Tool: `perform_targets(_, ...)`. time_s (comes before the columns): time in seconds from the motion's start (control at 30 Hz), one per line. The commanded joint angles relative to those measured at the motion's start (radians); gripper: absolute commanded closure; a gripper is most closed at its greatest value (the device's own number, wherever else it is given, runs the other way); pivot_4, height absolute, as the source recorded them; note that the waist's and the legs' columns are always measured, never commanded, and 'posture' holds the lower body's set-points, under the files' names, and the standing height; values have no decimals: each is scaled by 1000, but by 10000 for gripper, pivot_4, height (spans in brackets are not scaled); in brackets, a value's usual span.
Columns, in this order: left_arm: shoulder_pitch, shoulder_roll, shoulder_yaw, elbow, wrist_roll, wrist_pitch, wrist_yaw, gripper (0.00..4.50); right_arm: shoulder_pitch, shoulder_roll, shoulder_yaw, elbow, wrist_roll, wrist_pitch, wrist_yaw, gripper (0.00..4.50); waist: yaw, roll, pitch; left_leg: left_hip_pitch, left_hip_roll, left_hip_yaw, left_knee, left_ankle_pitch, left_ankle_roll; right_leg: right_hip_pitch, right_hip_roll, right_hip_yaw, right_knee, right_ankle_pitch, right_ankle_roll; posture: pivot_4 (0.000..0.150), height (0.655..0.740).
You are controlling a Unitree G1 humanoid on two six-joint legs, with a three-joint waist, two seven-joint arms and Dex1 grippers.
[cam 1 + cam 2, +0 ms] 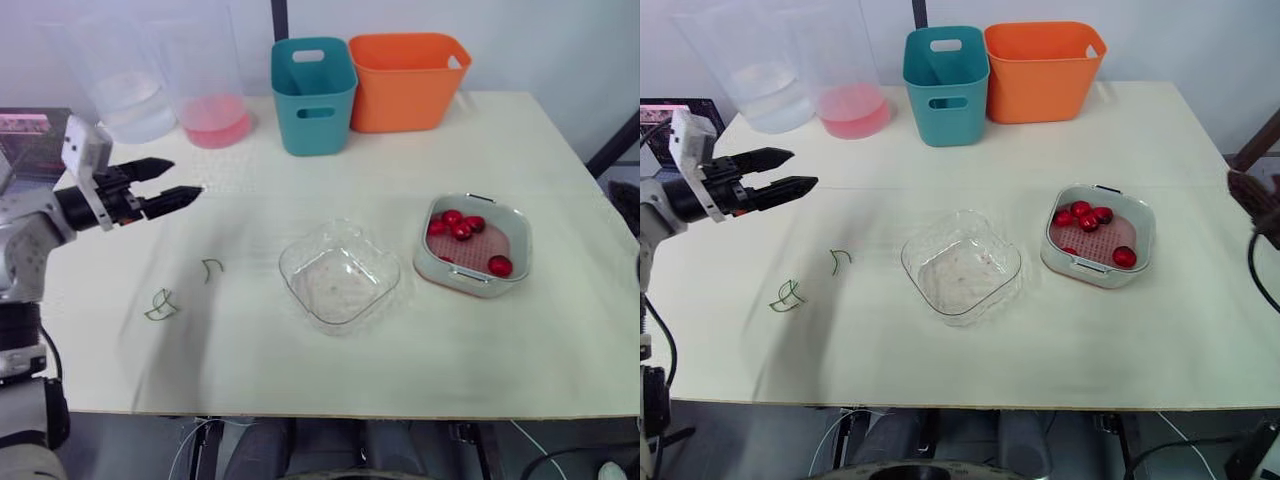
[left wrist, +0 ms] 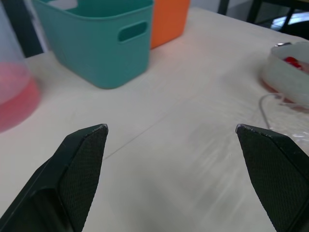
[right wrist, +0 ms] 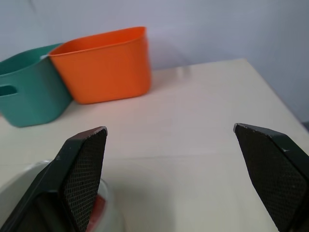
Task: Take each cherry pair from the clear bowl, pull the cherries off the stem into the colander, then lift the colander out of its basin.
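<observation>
The clear bowl (image 1: 340, 285) sits empty at the middle of the table. To its right a grey basin (image 1: 445, 272) holds the pink colander (image 1: 505, 240) with several red cherries (image 1: 456, 225) inside. Three green stems (image 1: 160, 305) (image 1: 211, 267) lie bare on the table at the left. My left gripper (image 1: 186, 177) hovers open over the table's left side, above and behind the stems, holding nothing. My right gripper (image 3: 170, 128) is open and empty, off the table's right edge beyond the basin.
A teal bin (image 1: 313, 95) and an orange bin (image 1: 405, 80) stand at the back centre. A clear jug with pink liquid (image 1: 212, 110) and another with clear water (image 1: 130, 95) stand at the back left.
</observation>
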Motion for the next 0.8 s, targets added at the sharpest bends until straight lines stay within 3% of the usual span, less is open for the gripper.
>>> perform_targets(0.03, 10, -12, 29, -2, 9, -38, 10, 0, 15, -22, -15, -53, 24, 2, 6, 105, -2, 0, 0, 0, 0, 0, 0, 0, 0, 0, 0, 0, 0, 0, 0, 1500, 7394)
perform_targets(0.23, 65, 27, 35, -169, -62, 84, -31, 0, 65, -122, 98, -179, 9, 80, 90, 105, 0, 1, 1, 0, 0, -4, 0, 0, 0, 0, 0, 1, 0, 0, 0, 1500, 7394)
perform_targets(0.37, 64, 142, -9, -416, -172, 234, -142, 0, 84, -378, 321, -364, -18, 130, 298, 105, -2, 4, 2, -1, 0, -4, 1, 0, 0, 0, 0, 1, 0, 0, 0, 1500, 7394)
perform_targets(0.57, 58, 275, -95, -644, -315, 379, -290, 0, -10, -597, 600, -472, -60, 91, 530, 105, 0, 7, 4, 2, 2, -4, 0, -2, 2, 5, 1, -1, -6, 0, 0, 1500, 7394)
perform_targets(0.7, -11, 207, -148, -695, -312, 359, -233, 0, -205, -546, 775, -503, -104, 122, 530, 105, 6, 9, 5, 1, 1, -4, 1, -2, 3, 6, 1, -2, -7, 0, 0, 1500, 7394)
perform_targets(0.8, -29, 179, -179, -742, -299, 362, -200, 0, -224, -489, 850, -552, -156, 130, 494, 105, 5, 6, 5, -1, 1, -6, 0, -2, 3, 5, 1, -2, -9, 0, 0, 1500, 7394)
